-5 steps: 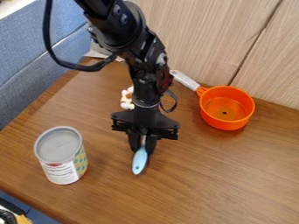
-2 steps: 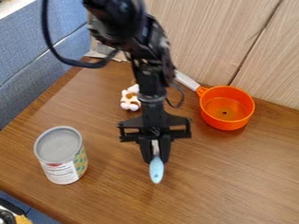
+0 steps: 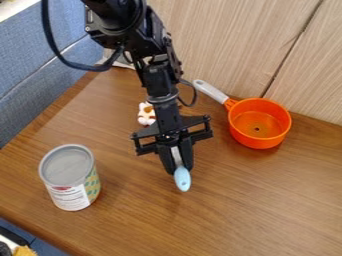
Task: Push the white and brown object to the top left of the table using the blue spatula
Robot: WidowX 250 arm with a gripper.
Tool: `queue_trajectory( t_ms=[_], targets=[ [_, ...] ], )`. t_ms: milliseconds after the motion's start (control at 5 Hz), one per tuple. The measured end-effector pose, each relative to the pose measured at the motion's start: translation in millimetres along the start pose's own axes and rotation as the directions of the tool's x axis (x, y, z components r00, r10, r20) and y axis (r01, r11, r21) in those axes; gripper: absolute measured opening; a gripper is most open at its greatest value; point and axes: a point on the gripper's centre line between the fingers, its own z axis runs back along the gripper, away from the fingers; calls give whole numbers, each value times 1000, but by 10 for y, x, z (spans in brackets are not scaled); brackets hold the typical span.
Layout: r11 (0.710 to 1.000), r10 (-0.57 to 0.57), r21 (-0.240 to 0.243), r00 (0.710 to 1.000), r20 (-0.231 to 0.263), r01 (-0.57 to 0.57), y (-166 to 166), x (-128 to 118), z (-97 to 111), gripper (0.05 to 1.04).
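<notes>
My gripper (image 3: 176,162) hangs over the middle of the table, shut on the blue spatula (image 3: 182,179). The spatula's light blue end points toward the front, and its grey part lies between the fingers. Behind the gripper and a little to the left, the white and brown object (image 3: 145,115) rests on the table (image 3: 254,200), apart from the spatula. The arm covers its right side.
A tin can (image 3: 69,176) stands at the left front. An orange pot (image 3: 259,123) sits at the right, its grey handle pointing toward the back wall (image 3: 234,45). Blue upholstery (image 3: 30,65) borders the table's left edge.
With the spatula in it, the gripper went right and toward the front, then back a little toward the rear, and turned slightly. The white and brown object has stayed put.
</notes>
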Motion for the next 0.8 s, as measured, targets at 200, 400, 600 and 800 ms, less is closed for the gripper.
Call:
queue_trajectory(
  t_ms=[200,400,600,800],
  targets=[
    [1000,19,-2,1000,-14,-19,-16,126,-48,245],
    [999,43,-4,999,-24,-43,-49,233,-55,245],
    [996,89,-9,995,-33,-90,-8,360,-48,245],
    [991,130,-26,991,-23,-130,46,471,27,245]
  ],
)
